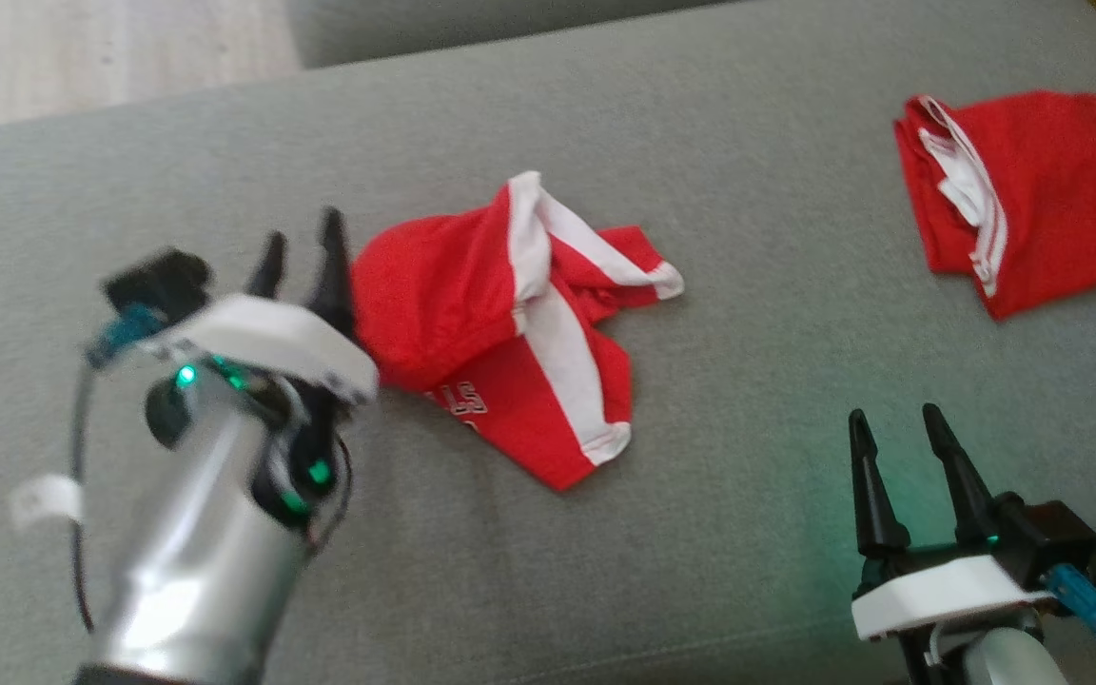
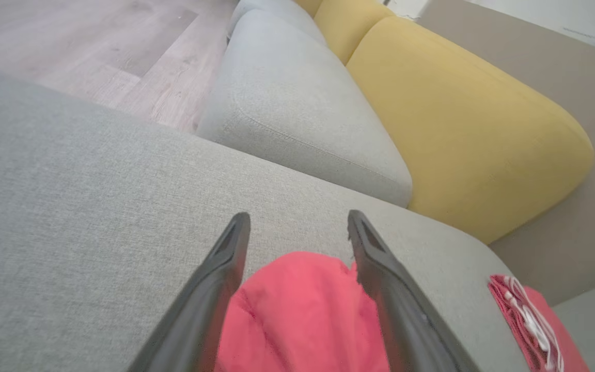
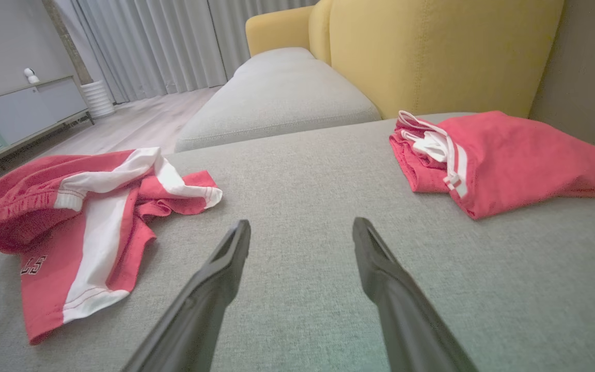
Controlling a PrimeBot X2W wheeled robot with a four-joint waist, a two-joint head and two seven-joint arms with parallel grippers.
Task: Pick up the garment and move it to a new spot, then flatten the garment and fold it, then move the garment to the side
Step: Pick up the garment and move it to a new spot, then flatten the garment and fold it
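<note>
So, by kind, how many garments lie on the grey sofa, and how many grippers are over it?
Garments: 2 (crumpled red-and-white shorts, folded red garment)
Grippers: 2 (left gripper, right gripper)
Total: 4

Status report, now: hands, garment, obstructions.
Left hand open, fingers straddling crumpled red shorts, no grip. Right hand open, clear of cloth. Second red garment folded far right, not in the way.
</note>
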